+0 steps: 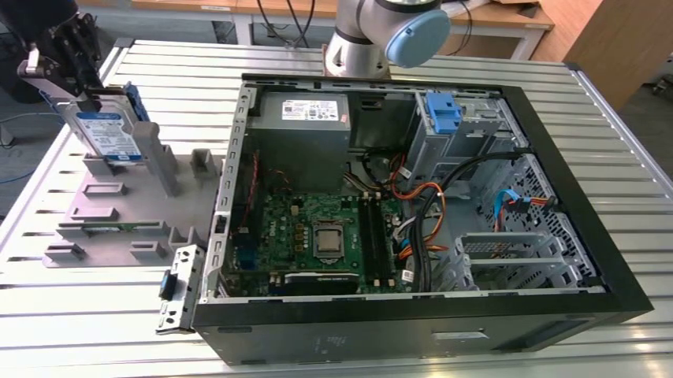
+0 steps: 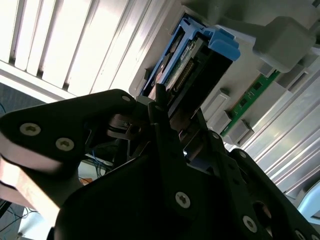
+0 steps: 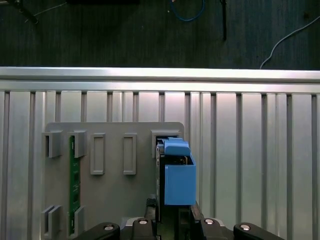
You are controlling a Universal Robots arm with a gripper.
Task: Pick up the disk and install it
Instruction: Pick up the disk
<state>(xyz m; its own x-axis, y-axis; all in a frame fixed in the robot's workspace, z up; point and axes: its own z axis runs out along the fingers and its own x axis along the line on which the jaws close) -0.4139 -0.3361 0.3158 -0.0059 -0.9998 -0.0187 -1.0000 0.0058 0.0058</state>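
The disk (image 1: 105, 132) is a silver drive with a white-and-blue label and a blue carrier frame, standing upright at the exterior view's far left. My gripper (image 1: 82, 96) comes down on its top edge, black fingers shut on either side of it. The drive's lower end sits at the far slot of the grey holder fixture (image 1: 126, 213); I cannot tell whether it is clear of the slot. In the second wrist view the fingers (image 2: 159, 102) clamp the disk (image 2: 187, 70). In the first wrist view the disk's blue frame (image 3: 178, 175) rises from my gripper (image 3: 170, 215).
An open black computer case (image 1: 589, 260) lies to the exterior view's right of the fixture, with a motherboard (image 1: 315, 236), grey power supply (image 1: 305, 114), blue bay latch (image 1: 444, 114) and metal drive cage (image 1: 515, 256). A green board (image 3: 75, 185) stands in the fixture. The arm's base (image 1: 363, 47) is behind the case.
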